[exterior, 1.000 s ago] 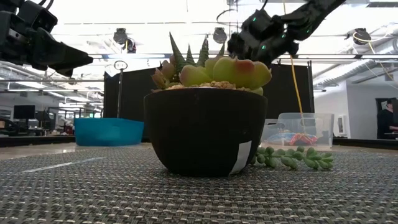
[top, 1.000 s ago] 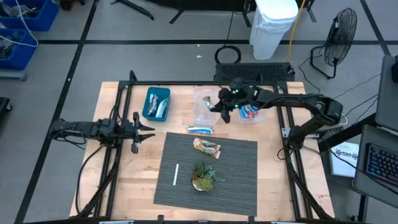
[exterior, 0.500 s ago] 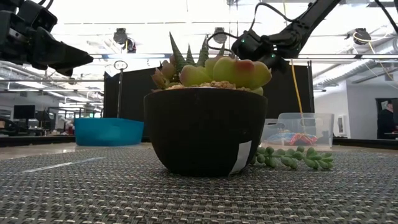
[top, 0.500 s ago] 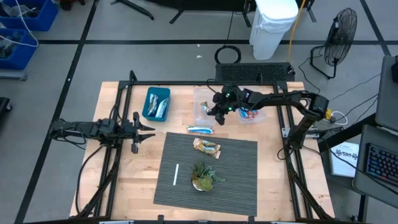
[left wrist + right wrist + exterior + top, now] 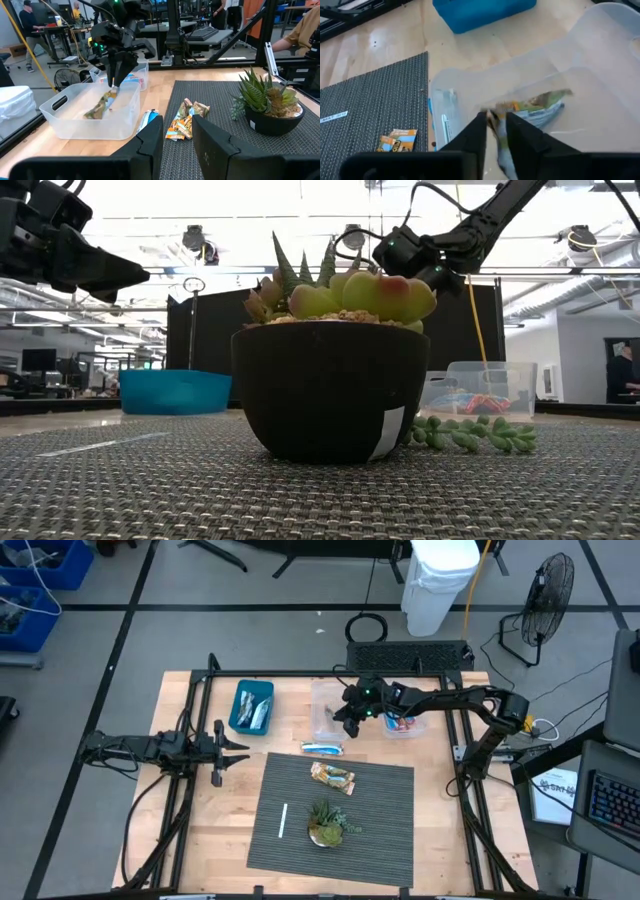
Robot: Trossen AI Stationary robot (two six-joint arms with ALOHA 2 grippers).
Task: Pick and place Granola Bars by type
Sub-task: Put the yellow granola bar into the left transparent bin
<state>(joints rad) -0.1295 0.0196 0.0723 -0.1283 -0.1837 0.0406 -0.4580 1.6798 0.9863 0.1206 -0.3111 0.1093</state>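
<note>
one tan bar, label unreadable

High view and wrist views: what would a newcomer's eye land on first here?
The right gripper hangs over the clear plastic bin at the table's far side, its fingers at a tan-wrapped granola bar in it. Nearer, a tan-and-blue wrapped bar lies on the dark woven mat, beside a potted green succulent. The left gripper waits at the left edge.
</note>
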